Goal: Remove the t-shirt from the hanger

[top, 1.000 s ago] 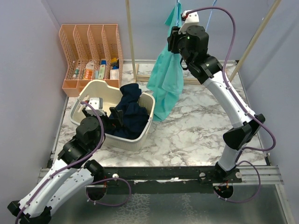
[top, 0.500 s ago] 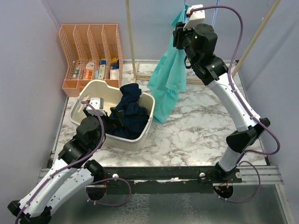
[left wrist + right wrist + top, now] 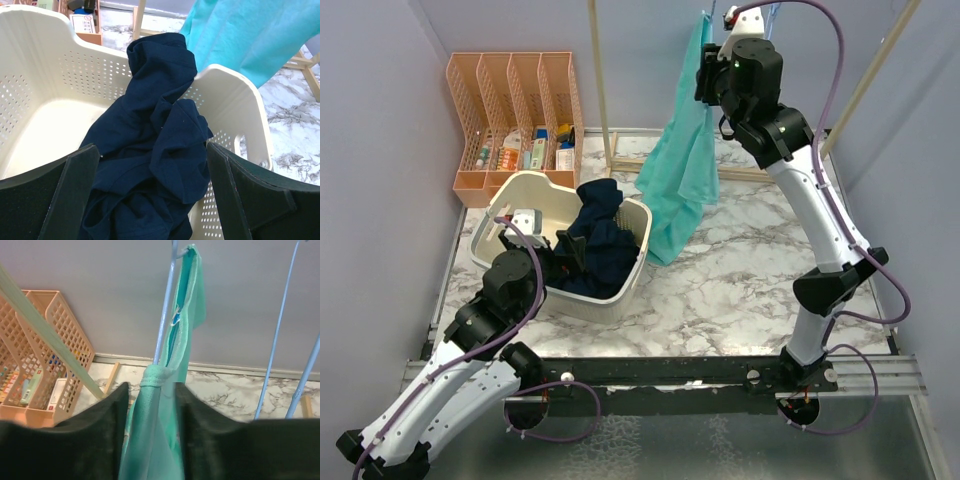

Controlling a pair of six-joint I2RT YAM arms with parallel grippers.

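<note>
A teal t-shirt [image 3: 686, 170] hangs from a light blue hanger [image 3: 165, 320] at the back of the table. It also shows in the right wrist view [image 3: 155, 440] and the left wrist view [image 3: 250, 35]. My right gripper [image 3: 151, 405] is raised high and closing on the t-shirt's bunched fabric just below the hanger wire; in the top view it [image 3: 712, 70] sits at the shirt's top edge. My left gripper [image 3: 150, 185] is open and holds nothing, hovering over a dark navy garment [image 3: 150, 150] in a cream laundry basket [image 3: 510, 205].
A peach mesh file organizer [image 3: 515, 115] with small items stands at the back left. A wooden rack frame [image 3: 600, 85] rises behind the basket, with another pole [image 3: 865, 85] at the right. More blue hanger wires [image 3: 280, 335] hang to the right of the shirt.
My right gripper has risen and shifted a little right, up to the top of the hanging shirt. The left arm has not moved.
</note>
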